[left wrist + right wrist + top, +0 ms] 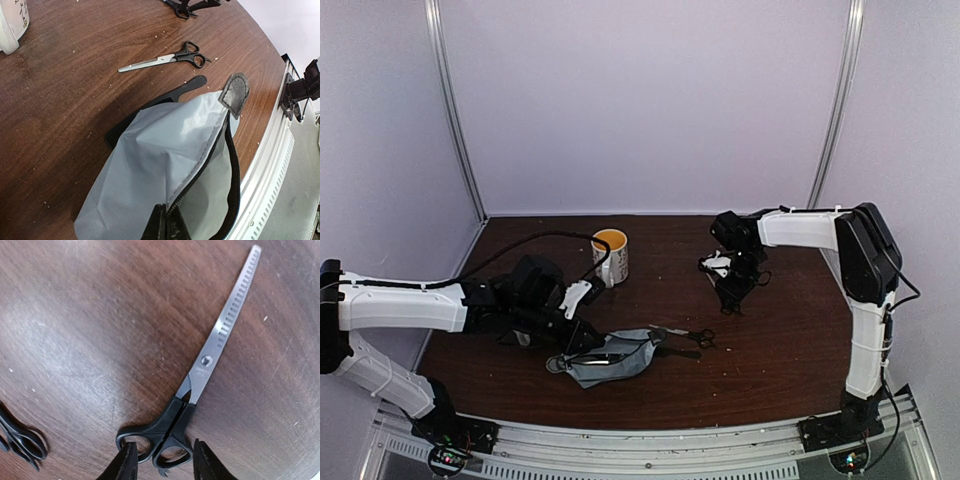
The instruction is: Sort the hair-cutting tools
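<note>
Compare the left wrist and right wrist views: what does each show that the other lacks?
Left wrist only: the left end effector shut on a grey fabric zip pouch, a long black comb partly beneath it, the blades of plain steel black-handled scissors, a cream mug. Right wrist only: the toothed blade of steel black-handled scissors, with the right end effector straddling their handles. Both: the dark brown wooden table.

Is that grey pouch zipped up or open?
Open. In the left wrist view the grey pouch shows its zip teeth apart and its mouth gaping; the left gripper pinches its edge.
</note>
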Motion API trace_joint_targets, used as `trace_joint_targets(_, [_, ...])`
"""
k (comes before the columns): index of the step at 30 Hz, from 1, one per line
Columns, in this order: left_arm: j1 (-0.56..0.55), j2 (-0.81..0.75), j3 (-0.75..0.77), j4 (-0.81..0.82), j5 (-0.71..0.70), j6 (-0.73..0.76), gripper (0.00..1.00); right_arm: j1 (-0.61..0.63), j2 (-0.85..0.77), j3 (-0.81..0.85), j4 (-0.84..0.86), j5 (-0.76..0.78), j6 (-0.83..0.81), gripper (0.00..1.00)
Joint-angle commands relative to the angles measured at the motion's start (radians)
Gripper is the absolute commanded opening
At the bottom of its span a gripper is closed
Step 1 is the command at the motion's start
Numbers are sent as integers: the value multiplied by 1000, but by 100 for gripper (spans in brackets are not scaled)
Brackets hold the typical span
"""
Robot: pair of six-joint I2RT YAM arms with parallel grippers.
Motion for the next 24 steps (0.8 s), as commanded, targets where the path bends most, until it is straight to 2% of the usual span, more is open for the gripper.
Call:
trace_joint_targets(1, [8,5,0,28,10,16,0,-5,-41,-30,-19,16,4,34])
trace_joint_targets(13, [8,-21,-2,1,-6,23,0,-1,32,23,-51,15,29,26])
trace_joint_targets(17, [8,-33,-8,6,-15,20,0,0,-40,-14,-20,71,27,37])
trace_joint_targets(21, [8,-32,-12,16,-15,18,0,-1,-108,-40,7,176,6,41])
trace_joint_targets(24, [8,-24,-12,20,-12,22,0,-4,-133,-50,14,179,-3,41])
